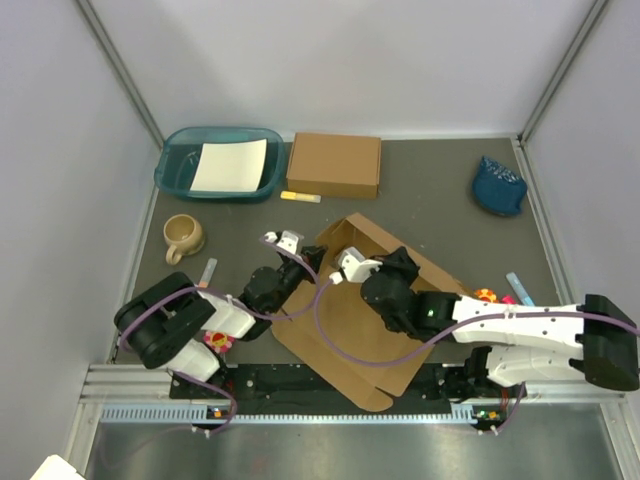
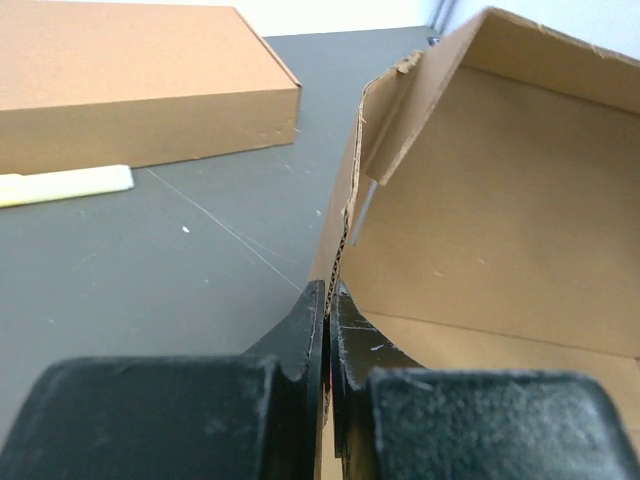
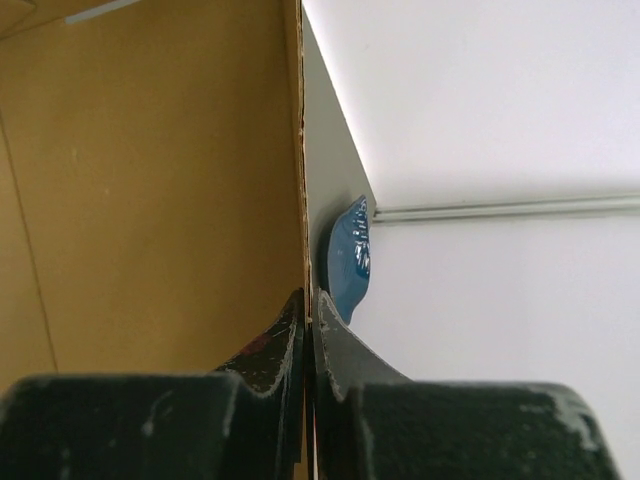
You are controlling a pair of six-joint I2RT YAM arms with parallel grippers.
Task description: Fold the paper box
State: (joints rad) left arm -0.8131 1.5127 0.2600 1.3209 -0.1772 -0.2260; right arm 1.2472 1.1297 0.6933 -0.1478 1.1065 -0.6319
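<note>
The dark tabletop [image 1: 430, 200] carries everything. The paper box [image 1: 345, 350] lies at its near middle, between the two arm bases. It is a brown cardboard box, partly folded. Its near corner reaches the tabletop's near edge and its far end is raised into walls.

The right arm [image 1: 530, 328] stretches over the paper box from the right and hides much of its middle. The left arm [image 1: 170, 325] comes in from the left. The left end effector [image 2: 327, 300] is pinched tight on the upright left wall of the paper box, and the cardboard edge runs up from between its fingers. A folded flap leans inward at the top of that wall. The right end effector [image 3: 308, 300] is likewise clamped on a thin cardboard edge of the paper box. Its view is turned sideways, so which wall it grips cannot be told.

A teal tray [image 1: 172, 172] sits at the far left with a white sheet [image 1: 230, 165] inside it. Just to its right stands a closed box [image 1: 334, 165], cut off at the left in the left wrist view. A blue thing [image 1: 499, 185] lies at the far right, half hidden behind cardboard in the right wrist view; what it is I cannot tell. A mug [image 1: 184, 237] stands near the left edge.

A yellow marker [image 1: 300, 197] lies just in front of the closed box, any print on it too small to read. A pale tube [image 1: 208, 270] lies near the mug and a second tube [image 1: 517, 288] lies by the right arm. Beside the second tube is a coloured bit [image 1: 486, 295], too small to identify.
</note>
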